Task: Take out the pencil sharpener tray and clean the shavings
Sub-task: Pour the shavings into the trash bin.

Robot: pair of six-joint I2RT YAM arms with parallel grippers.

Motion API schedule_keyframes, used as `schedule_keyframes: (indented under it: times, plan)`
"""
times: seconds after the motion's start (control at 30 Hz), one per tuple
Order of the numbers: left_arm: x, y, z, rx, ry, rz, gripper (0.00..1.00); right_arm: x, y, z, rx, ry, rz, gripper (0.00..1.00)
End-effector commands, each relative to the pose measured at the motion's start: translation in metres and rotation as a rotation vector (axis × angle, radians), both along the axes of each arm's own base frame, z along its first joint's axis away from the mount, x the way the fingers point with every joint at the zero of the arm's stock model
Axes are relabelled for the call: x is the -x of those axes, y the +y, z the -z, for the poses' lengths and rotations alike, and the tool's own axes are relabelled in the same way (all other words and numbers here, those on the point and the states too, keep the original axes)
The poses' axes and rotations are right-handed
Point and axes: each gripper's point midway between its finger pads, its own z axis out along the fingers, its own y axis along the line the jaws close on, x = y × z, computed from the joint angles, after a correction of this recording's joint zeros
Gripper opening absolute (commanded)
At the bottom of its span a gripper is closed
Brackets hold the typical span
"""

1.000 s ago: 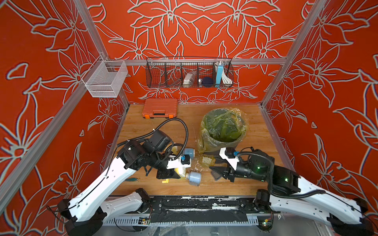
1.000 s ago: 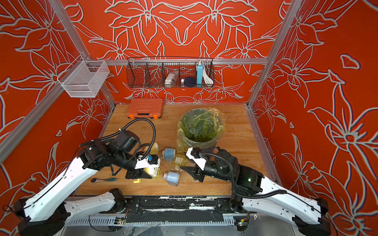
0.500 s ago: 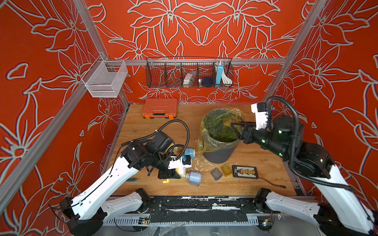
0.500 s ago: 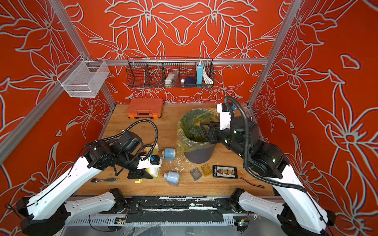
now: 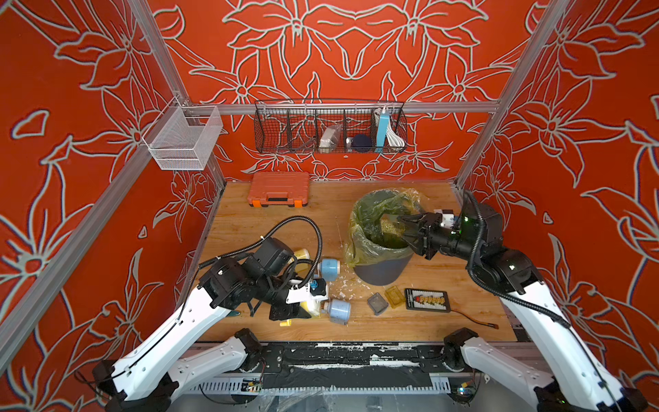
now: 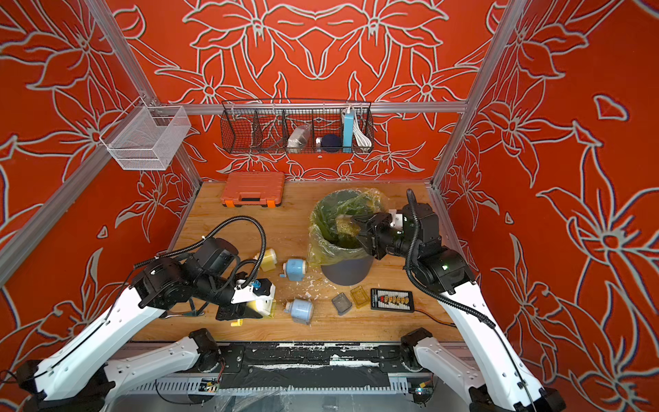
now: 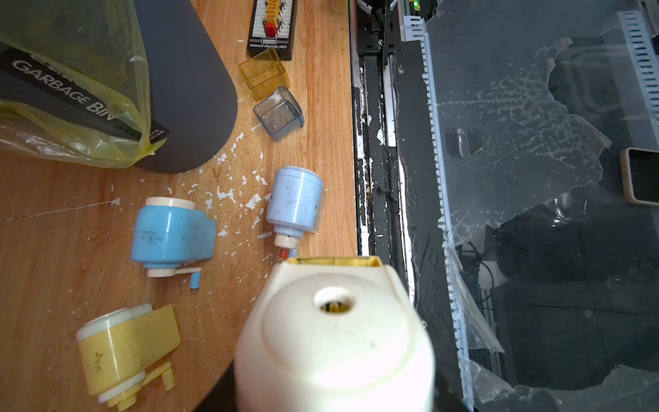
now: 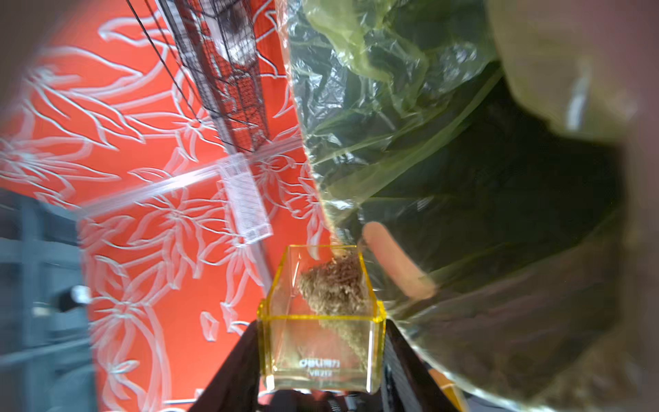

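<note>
1. A white mesh basket (image 5: 185,139) hangs from the side rail in the upper left of both top views.
2. The left gripper (image 5: 290,313), lower left of centre in both top views, is clamped on a cream-and-yellow sharpener (image 7: 335,342). In the left wrist view the sharpener's cream face with the pencil hole fills the bottom centre.
3. An orange tool case (image 5: 278,189) lies at the back of the wooden table (image 5: 249,221). Above it in the frame, a black wire basket (image 5: 330,126) hangs on the back wall.
4. Three loose sharpeners lie just right of the left gripper: a yellow one (image 5: 301,255), a blue one (image 5: 328,269) beside it, and a pale blue one (image 5: 338,311) lower in the frame.
5. White flecks (image 7: 228,194) are scattered on the wood between the two blue sharpeners and the foot of the bin.
6. A grey garbage bin (image 5: 381,271) lined with a yellow-green bag stands right of centre. Just below it in the frame, a grey tray (image 5: 377,303) and an empty yellow tray (image 5: 394,296) lie side by side. A black connector board (image 5: 427,299) lies right of them.
7. The right gripper (image 5: 404,230) reaches in from the right over the bin's mouth, its jaws partly apart and gripping a clear yellow tray (image 8: 321,335) by one end. In the blurred right wrist view, this tray holds a brownish clump (image 8: 335,285) heaped against one wall.
</note>
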Motion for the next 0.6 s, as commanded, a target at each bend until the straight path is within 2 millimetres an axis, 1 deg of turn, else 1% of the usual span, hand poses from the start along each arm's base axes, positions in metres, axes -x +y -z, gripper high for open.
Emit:
schedule_keyframes:
  times: [0.0, 0.03, 0.1, 0.13, 0.17, 0.2, 0.23, 0.27, 0.3, 0.33, 0.37, 0.4, 0.43, 0.47, 0.5, 0.53, 0.57]
  plan:
    - [0.002, -0.004, -0.004, 0.037, 0.014, 0.005, 0.0, -0.003, 0.0, -0.047, -0.237, 0.031, 0.051, 0.0]
    - [0.002, -0.004, -0.004, 0.038, 0.013, 0.006, 0.0, -0.002, -0.003, -0.051, -0.224, 0.027, 0.063, 0.0]
    - [0.002, -0.005, -0.004, 0.042, 0.013, 0.009, 0.0, -0.003, -0.008, -0.044, -0.219, 0.066, 0.075, 0.0]
    - [0.002, -0.006, -0.004, 0.043, 0.013, 0.009, 0.0, -0.002, -0.005, -0.042, -0.254, 0.092, 0.062, 0.0]
    - [0.001, -0.006, -0.004, 0.043, 0.016, 0.009, 0.0, -0.004, -0.004, -0.046, -0.297, 0.092, 0.062, 0.0]
    - [0.002, -0.006, -0.003, 0.041, 0.023, 0.007, 0.0, -0.003, -0.005, -0.049, -0.304, 0.08, 0.067, 0.0]
    - [0.002, -0.006, -0.003, 0.037, 0.027, 0.007, 0.0, -0.004, -0.008, -0.047, -0.297, 0.083, 0.08, 0.0]
    - [0.002, -0.006, -0.002, 0.035, 0.029, 0.008, 0.0, -0.007, -0.008, -0.039, -0.312, 0.116, 0.082, 0.0]
    - [0.002, -0.006, -0.001, 0.034, 0.029, 0.011, 0.0, -0.007, -0.004, -0.034, -0.362, 0.15, 0.06, 0.0]
    - [0.001, -0.006, -0.001, 0.031, 0.031, 0.012, 0.0, -0.009, -0.002, -0.039, -0.406, 0.143, 0.051, 0.0]
    - [0.001, -0.006, -0.001, 0.026, 0.035, 0.012, 0.0, -0.006, -0.003, -0.048, -0.403, 0.117, 0.051, 0.0]
    - [0.002, -0.006, -0.002, 0.022, 0.038, 0.014, 0.0, -0.004, -0.008, -0.051, -0.375, 0.108, 0.071, 0.0]
    - [0.002, -0.006, -0.002, 0.023, 0.037, 0.014, 0.0, -0.006, -0.012, -0.046, -0.37, 0.116, 0.088, 0.0]
    - [0.001, -0.006, -0.001, 0.023, 0.031, 0.015, 0.0, -0.007, -0.009, -0.038, -0.396, 0.157, 0.078, 0.0]
    - [0.0, -0.006, 0.0, 0.024, 0.026, 0.013, 0.0, -0.008, -0.006, -0.042, -0.442, 0.154, 0.066, 0.0]
    - [0.0, -0.006, 0.0, 0.02, 0.029, 0.013, 0.0, -0.007, -0.006, -0.053, -0.44, 0.124, 0.057, 0.0]
    - [0.001, -0.005, -0.001, 0.017, 0.034, 0.012, 0.0, -0.006, -0.01, -0.061, -0.402, 0.091, 0.064, 0.0]
